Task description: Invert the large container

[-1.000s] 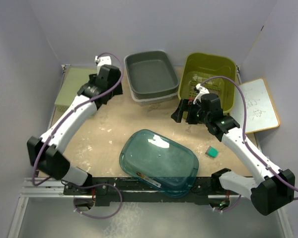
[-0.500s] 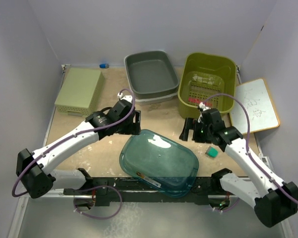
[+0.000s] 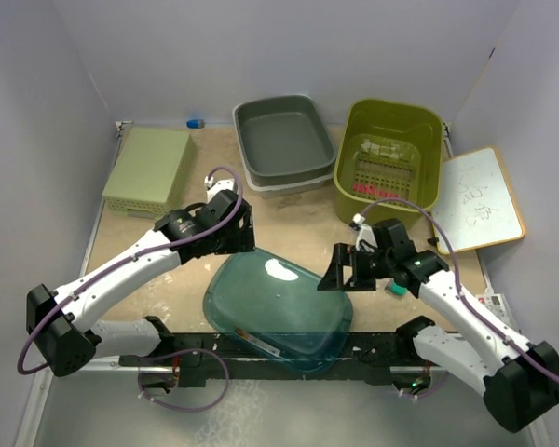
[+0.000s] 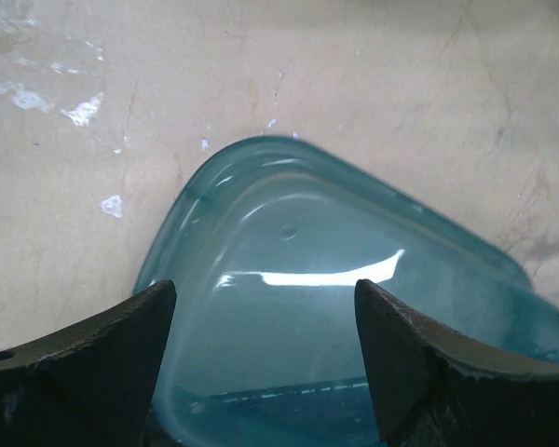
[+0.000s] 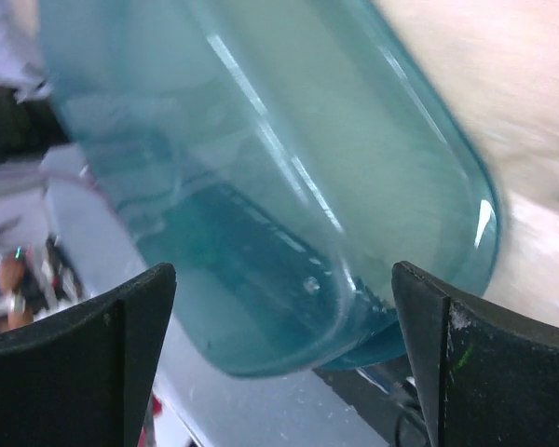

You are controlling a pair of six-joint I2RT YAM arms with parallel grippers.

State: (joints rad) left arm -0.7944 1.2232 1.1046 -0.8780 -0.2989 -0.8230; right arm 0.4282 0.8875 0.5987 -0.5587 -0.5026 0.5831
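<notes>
At the surface's near edge, middle: large container [image 3: 278, 312], teal, translucent. I see left tool [image 4: 263, 291] open, jaws either side of its far-left corner; right tool [image 5: 281, 272] open wide at its right end.

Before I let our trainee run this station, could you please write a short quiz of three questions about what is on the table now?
1. True or false: the left hand and the right hand are both open, close to the large container.
2. Pick one: the tray at the far side, between the flat pale green box and the olive bin, is A) grey, B) red, C) yellow.
3. Fill in: the small green block lies on the table next to the ___ arm.

Key: 1 true; 2 A; 3 right.
</notes>
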